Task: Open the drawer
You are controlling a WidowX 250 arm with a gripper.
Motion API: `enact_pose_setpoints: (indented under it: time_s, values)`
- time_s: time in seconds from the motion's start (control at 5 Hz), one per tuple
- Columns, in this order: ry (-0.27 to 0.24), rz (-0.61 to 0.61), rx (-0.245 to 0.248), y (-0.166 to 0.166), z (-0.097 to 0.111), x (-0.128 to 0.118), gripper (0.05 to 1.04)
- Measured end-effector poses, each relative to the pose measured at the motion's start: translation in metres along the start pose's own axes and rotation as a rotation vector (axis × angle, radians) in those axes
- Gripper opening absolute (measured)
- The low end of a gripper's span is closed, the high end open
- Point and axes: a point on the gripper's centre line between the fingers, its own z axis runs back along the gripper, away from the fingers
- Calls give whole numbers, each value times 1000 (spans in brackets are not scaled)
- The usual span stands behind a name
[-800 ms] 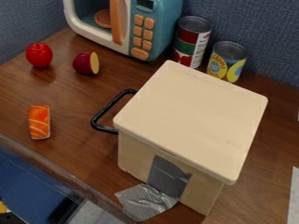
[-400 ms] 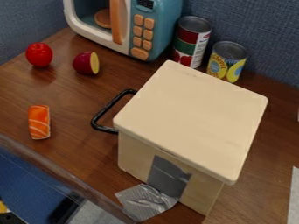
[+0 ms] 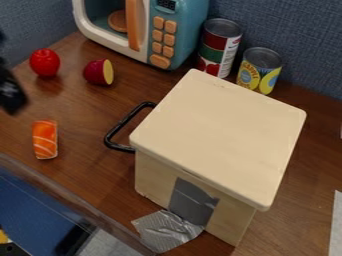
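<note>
Part of the black gripper [image 3: 9, 91] shows at the left edge of the camera view, left of the red fruit and above the sushi piece, well apart from the drawer box. The cream wooden box [image 3: 220, 132] stands right of centre with its flat lid facing up. A black bar handle [image 3: 119, 129] sticks out from its left side, the drawer's side. That side is largely hidden under the lid's edge, and no gap of an opened drawer can be seen.
A red fruit [image 3: 45, 62], a halved purple vegetable [image 3: 99, 72] and a salmon sushi piece [image 3: 45, 139] lie on the wooden table [image 3: 80, 110]. Behind are a toy microwave [image 3: 143, 30] and two cans [image 3: 220, 47]. Silver tape [image 3: 167, 230] hangs at the box's front base.
The black gripper has come into view at the left edge, where nothing of it showed before. The box, its handle and the toys are unmoved.
</note>
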Motion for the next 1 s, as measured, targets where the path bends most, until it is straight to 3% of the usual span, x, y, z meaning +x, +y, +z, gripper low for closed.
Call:
enact_pose_setpoints:
  time_s: [0.4,1.0]
  values:
    - [12,10,-3,-29,-33,32,999]
    - [-5,60,-34,-43,-57,56,999]
